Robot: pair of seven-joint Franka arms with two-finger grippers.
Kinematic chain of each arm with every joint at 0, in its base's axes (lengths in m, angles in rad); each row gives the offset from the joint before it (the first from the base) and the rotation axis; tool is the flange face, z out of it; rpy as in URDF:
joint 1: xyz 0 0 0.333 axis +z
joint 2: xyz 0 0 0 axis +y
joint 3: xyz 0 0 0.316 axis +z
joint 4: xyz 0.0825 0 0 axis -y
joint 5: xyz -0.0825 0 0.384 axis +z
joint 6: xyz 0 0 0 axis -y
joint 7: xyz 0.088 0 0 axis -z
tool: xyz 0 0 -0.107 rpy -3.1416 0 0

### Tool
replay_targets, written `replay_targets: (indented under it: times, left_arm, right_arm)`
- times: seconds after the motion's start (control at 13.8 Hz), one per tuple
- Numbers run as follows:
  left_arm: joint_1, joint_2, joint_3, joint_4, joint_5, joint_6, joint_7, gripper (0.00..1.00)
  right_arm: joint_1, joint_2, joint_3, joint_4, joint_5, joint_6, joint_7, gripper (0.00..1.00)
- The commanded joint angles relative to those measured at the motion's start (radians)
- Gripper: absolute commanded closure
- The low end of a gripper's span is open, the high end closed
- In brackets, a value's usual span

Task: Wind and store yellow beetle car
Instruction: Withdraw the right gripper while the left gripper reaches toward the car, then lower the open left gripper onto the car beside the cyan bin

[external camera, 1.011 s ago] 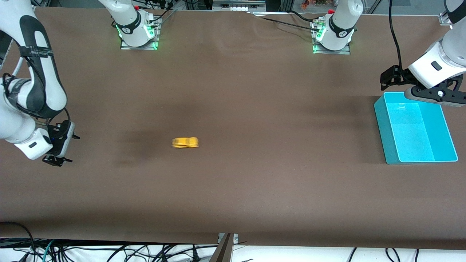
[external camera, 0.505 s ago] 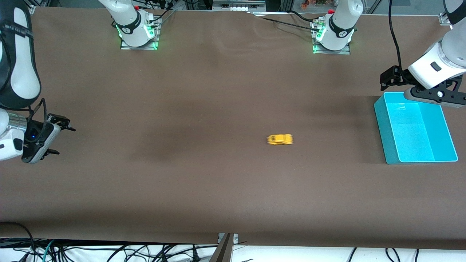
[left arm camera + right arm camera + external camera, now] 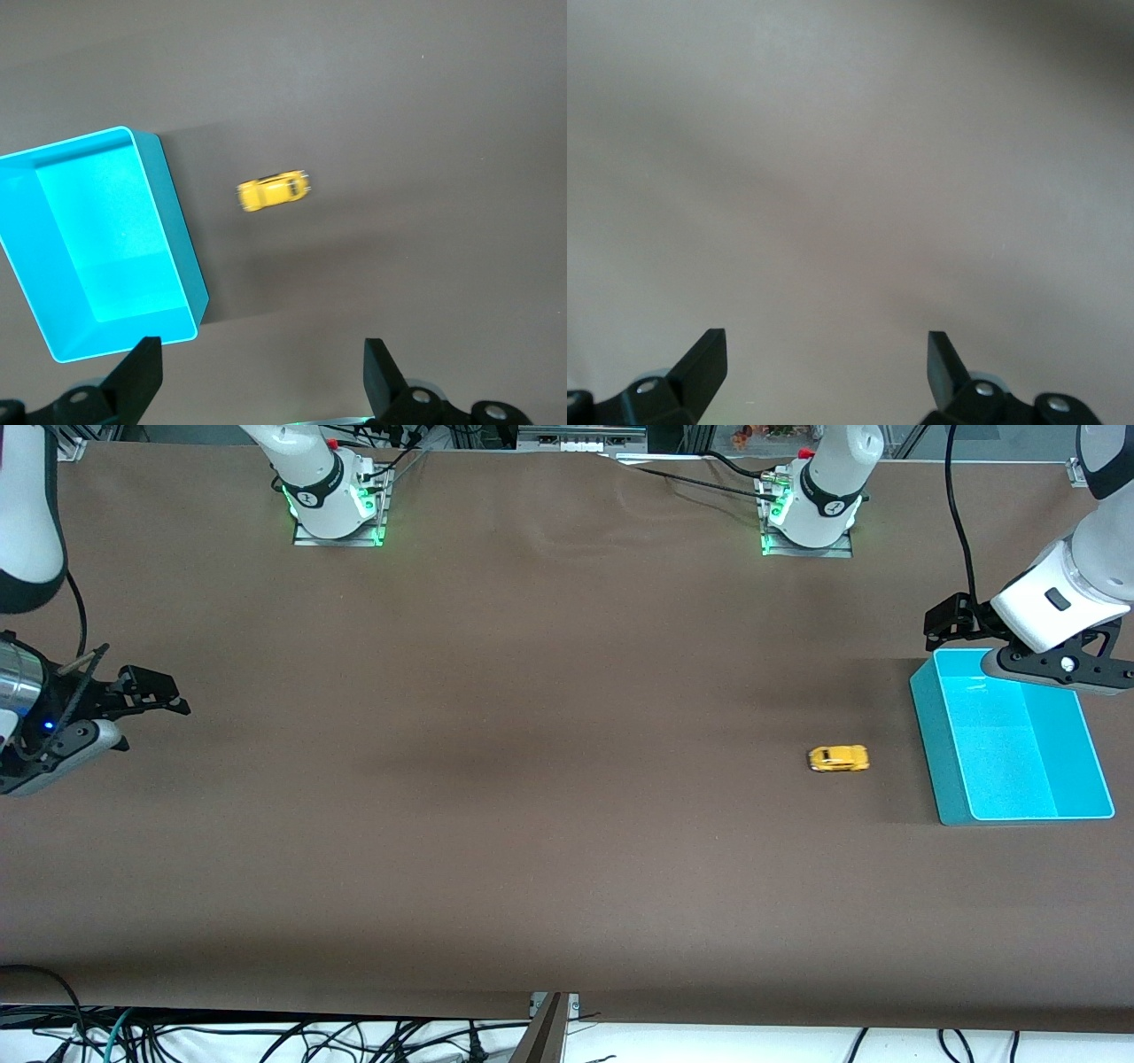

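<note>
The yellow beetle car [image 3: 838,758] stands on the brown table, a short way from the turquoise bin [image 3: 927,726] on the side toward the right arm's end. In the left wrist view the car [image 3: 273,191] shows beside the bin [image 3: 170,221]. The bin holds nothing. My left gripper [image 3: 950,625] hangs open and empty over the bin's corner farthest from the front camera, and its fingers [image 3: 142,372] frame bare table. My right gripper [image 3: 155,708] is open and empty in the air at the right arm's end of the table, and its view [image 3: 824,376] shows only bare table.
The two arm bases [image 3: 337,509] [image 3: 808,518] stand along the table edge farthest from the front camera. Cables [image 3: 266,1036] lie below the table edge nearest it.
The car has rolled from the middle of the table toward the left arm's end and stands close to the bin. My right gripper has drawn back and risen. The left arm has barely moved.
</note>
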Motion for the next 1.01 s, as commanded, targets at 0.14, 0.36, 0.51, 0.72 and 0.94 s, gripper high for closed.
replay_targets:
  times: [0.14,0.36,0.51,0.72,0.94]
  left_arm:
    - [0.013,0.013,-0.001,-0.047,0.016,0.071,0.049,0.0]
    - [0.033,0.019,0.0,-0.137,0.017,0.186,0.112,0.0]
    - [0.042,0.023,0.0,-0.197,0.017,0.261,0.151,0.0]
    - [0.059,0.039,0.0,-0.281,0.019,0.375,0.246,0.0]
    - [0.082,0.067,0.0,-0.398,0.019,0.522,0.296,0.0]
  right_arm:
    - [0.073,-0.079,0.006,-0.009,-0.054,-0.106,0.26,0.0]
    - [0.13,-0.101,0.002,-0.022,-0.103,-0.113,0.433,0.0]
    - [0.13,-0.109,-0.001,-0.015,-0.111,-0.113,0.444,0.0]
    - [0.121,-0.159,-0.011,-0.017,-0.134,-0.063,0.446,0.0]
    - [0.122,-0.178,-0.012,-0.021,-0.137,-0.06,0.446,0.0]
